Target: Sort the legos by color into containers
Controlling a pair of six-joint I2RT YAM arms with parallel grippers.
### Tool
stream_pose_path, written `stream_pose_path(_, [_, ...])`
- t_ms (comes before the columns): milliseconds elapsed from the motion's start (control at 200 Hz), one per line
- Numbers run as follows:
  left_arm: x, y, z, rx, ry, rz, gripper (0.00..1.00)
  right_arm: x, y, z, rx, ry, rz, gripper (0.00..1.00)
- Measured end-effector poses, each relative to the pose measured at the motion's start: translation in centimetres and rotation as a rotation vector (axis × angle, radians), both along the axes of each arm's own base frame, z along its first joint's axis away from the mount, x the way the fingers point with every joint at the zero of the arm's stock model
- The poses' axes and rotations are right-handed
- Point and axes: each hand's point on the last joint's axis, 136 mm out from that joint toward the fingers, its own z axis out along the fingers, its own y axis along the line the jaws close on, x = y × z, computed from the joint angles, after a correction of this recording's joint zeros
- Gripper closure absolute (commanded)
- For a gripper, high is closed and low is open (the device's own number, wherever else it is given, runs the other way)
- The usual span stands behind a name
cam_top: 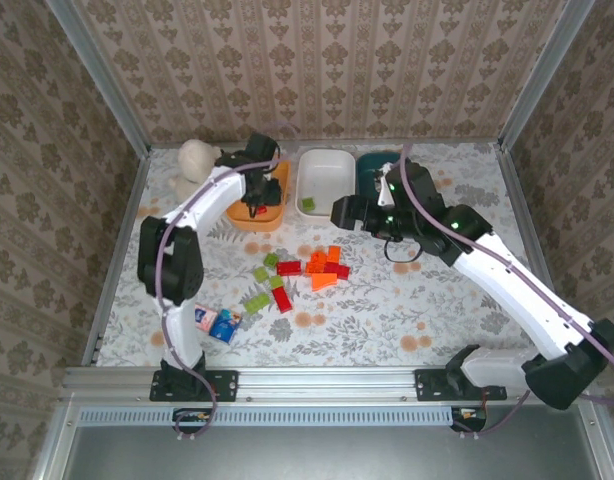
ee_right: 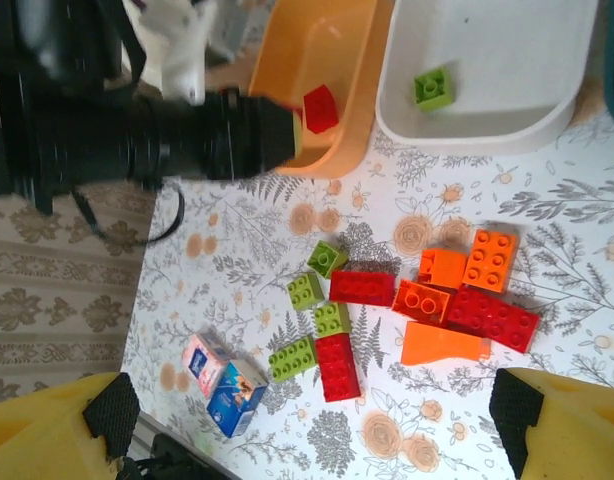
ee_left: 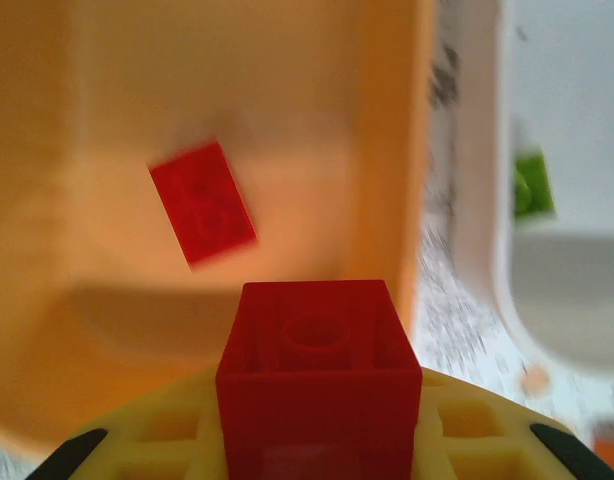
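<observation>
Red brick pinched in my left claw. The jaws are closed tight on its sides and its round socket faces the wrist camera.

Left arm: the lower link stands up from the base and the elbow sits high over the counter's left side. The forearm reaches forward and right, with the wrist tipped down over the orange tray. The claw tip is over the tray's middle. I cannot tell whether the brick touches the tray floor.

A second red brick lies flat on that floor, apart from the held one and blurred.

The white tray sits just right of the orange tray, with one green brick in its near-left corner. The teal tray comes next on the right, partly hidden behind my right arm. Its contents are not legible.

Right arm: the base is at the near right and the elbow is folded low, out to the right. The long forearm runs diagonally back toward the centre, with the wrist turned left. My right claw hovers above the counter just in front of the white tray. Its jaws are spread wide with nothing between them.

Loose bricks are clustered on the counter between the arms. Green ones lie to the left, orange to the right and red among them, several touching.

Pink and blue packets lie near the left arm, just beside the nearest green bricks. A plush sits in the far left corner, beside the orange tray.
</observation>
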Motion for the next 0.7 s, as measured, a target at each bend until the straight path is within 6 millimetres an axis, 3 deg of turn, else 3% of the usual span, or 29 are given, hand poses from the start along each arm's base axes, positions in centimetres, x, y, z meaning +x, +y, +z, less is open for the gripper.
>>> stream_pose_path(125, [4.9,1.0,-1.0,0.0,-0.018,0.055,0.85,1.0,0.4,0.1,0.02,0.015,0.008,0.07])
stream_pose_path(275, [8.1,2.1,-3.3,0.003,-0.001,0.092,0.85,1.9,0.8,0.0,0.039,0.018,0.015,0.08])
stream_pose_path(545, [8.9,2.3,-6.9,-0.022,0.063,0.095,0.79,2.3,1.5,-0.9,0.042,0.047,0.035,0.07])
stream_pose_path(700, [8.8,1.8,-7.6,-0.04,0.082,0.084,0.61,2.7,1.9,-1.4,0.039,0.063,0.044,0.09])
